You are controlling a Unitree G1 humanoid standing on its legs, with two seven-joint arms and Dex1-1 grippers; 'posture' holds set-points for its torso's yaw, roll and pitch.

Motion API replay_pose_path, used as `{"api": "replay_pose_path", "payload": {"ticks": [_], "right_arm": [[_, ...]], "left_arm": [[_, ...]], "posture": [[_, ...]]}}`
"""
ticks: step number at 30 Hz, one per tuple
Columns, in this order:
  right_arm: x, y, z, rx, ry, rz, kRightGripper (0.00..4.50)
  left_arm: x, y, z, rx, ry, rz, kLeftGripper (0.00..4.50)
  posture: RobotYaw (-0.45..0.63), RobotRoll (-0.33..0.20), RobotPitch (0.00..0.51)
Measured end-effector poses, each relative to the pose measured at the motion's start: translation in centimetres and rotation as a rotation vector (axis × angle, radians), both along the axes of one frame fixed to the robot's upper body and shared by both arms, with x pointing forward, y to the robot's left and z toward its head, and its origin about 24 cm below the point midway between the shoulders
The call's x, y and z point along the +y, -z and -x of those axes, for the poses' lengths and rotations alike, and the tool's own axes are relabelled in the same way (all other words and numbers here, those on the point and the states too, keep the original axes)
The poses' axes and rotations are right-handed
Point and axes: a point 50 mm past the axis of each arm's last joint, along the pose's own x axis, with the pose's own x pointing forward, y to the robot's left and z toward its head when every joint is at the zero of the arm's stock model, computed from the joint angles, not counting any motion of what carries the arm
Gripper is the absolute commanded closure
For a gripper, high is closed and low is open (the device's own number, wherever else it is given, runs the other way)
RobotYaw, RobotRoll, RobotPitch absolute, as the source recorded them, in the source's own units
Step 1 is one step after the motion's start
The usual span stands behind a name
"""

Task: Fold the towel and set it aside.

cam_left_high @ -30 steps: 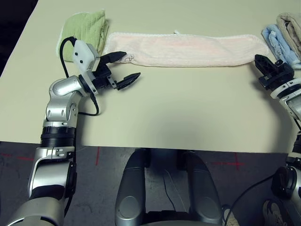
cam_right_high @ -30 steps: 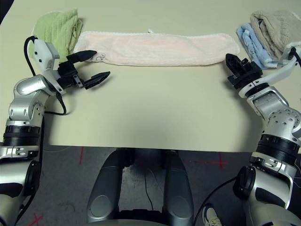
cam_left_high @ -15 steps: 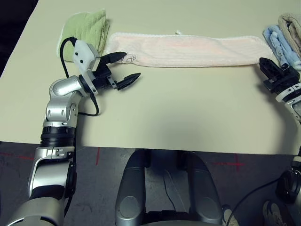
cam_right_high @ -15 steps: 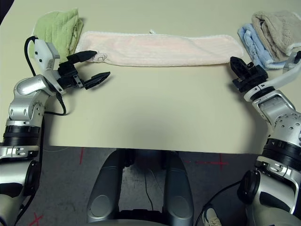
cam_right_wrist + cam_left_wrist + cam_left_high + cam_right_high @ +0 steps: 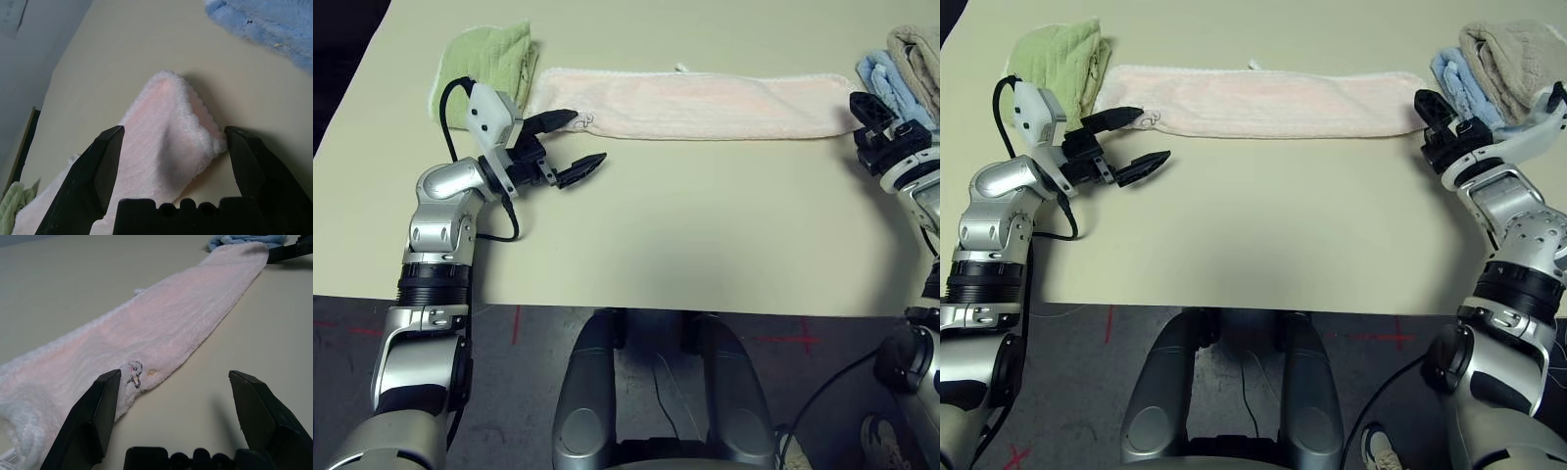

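The pale pink towel [image 5: 695,103] lies folded into a long strip across the far side of the table, flat on it. Its small cartoon print [image 5: 134,373] is near the left end. My left gripper [image 5: 589,136] hovers open just in front of that end, one finger [image 5: 98,416] beside the print, holding nothing. At the strip's right end my right gripper [image 5: 1442,117] also stands open. In the right wrist view the towel's end [image 5: 168,142] lies between its spread fingers [image 5: 100,171], not clamped.
A light green folded towel [image 5: 489,61] lies just left of the pink strip. Blue [image 5: 1459,83] and beige [image 5: 1508,54] folded towels sit at the far right, close behind my right gripper. The cream table [image 5: 705,225] spreads in front of the strip to its front edge.
My right gripper has gone from shut to open and has come back to the towel's right end after shifting right. The left arm and the towel have not moved.
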Motion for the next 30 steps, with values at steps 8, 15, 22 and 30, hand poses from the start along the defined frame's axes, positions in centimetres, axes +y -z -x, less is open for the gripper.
{"api": "replay_pose_path", "payload": {"ticks": [8,15,22,30], "right_arm": [[-0.6,0.9,2.7,0.017,-0.025,0.025,0.01],[-0.8,1.4,4.0,0.027,-0.032,0.018,0.01],[-0.3,1.2,3.8,0.030,-0.055,0.019,0.01],[1.2,0.5,1.3,-0.011,-0.085,-0.019,0.01]], "left_arm": [[0.0,-0.1,0.1,-0.005,0.000,-0.005,0.00],[-0.2,-0.1,0.1,-0.002,0.008,-0.007,0.00],[-0.2,-0.1,0.1,-0.002,0.011,-0.009,0.00],[-0.2,-0.1,0.1,0.003,0.010,-0.009,0.00]], "posture": [[-0.02,0.000,0.407],[-0.03,0.000,0.410],[-0.02,0.000,0.414],[-0.01,0.000,0.417]]}}
